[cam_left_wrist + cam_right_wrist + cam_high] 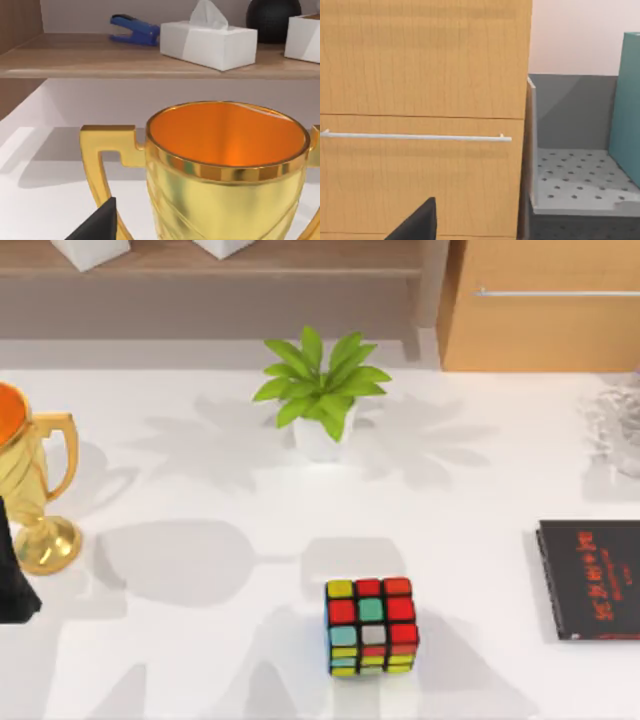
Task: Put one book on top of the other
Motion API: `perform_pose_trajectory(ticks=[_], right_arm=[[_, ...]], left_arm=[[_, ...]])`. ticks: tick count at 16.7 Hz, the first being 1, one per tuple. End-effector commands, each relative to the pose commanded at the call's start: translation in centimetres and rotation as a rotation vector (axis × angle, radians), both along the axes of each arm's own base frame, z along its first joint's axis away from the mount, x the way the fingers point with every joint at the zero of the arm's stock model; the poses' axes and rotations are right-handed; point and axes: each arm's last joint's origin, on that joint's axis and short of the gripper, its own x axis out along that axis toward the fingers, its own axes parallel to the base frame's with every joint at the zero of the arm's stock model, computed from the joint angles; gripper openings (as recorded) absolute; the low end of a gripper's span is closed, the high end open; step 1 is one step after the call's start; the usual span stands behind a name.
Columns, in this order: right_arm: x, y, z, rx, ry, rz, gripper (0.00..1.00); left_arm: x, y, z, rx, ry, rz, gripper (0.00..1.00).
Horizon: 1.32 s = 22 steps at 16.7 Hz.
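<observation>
The thin black book (pixel 590 578) with red lettering lies flat at the table's right edge, and nothing rests on it. A teal-blue flat face (pixel 627 110) stands upright beside a grey perforated tray (pixel 575 182) in the right wrist view; I cannot tell whether it is the teal book. My left arm (pixel 15 580) sits at the table's left edge beside a gold trophy (pixel 35 490), and a dark part of my left gripper (pixel 95 225) shows close in front of the trophy cup (pixel 225 170). My right gripper (pixel 415 220) faces a wooden cabinet front (pixel 420 100), away from the black book.
A Rubik's cube (pixel 371 626) stands at the front middle of the table. A potted green plant (pixel 320 395) is at the back middle. A shelf behind holds a tissue box (pixel 207 42) and a blue stapler (pixel 135 27). A wooden drawer unit (pixel 540 305) stands at the back right.
</observation>
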Motion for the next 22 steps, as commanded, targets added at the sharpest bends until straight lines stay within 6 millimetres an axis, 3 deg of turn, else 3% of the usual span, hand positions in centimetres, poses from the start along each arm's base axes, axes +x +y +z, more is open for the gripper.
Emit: perform_pose_trajectory(ticks=[3, 5, 8, 11, 16, 22], right_arm=[[6.7, -2.7, 2.5, -0.001, 0.035, -0.001, 1.0], [11.8, -5.3, 2.6, 0.003, 0.062, -0.002, 1.0], [18.6, -9.7, 0.6, 0.011, 0.091, -0.001, 1.0], [23.1, -13.7, -2.1, 0.014, 0.096, 0.001, 1.0], [26.3, -17.4, -4.9, 0.008, 0.083, 0.001, 1.0], [26.4, -17.3, -5.0, 0.009, 0.085, 0.004, 1.0]], left_arm=[[0.0, 0.0, 0.0, 0.0, 0.0, 0.0, 1.0], [0.0, 0.0, 0.0, 0.0, 0.0, 0.0, 1.0], [0.0, 0.0, 0.0, 0.0, 0.0, 0.0, 1.0], [0.0, 0.0, 0.0, 0.0, 0.0, 0.0, 1.0], [0.0, 0.0, 0.0, 0.0, 0.0, 0.0, 1.0], [0.0, 0.0, 0.0, 0.0, 0.0, 0.0, 1.0]])
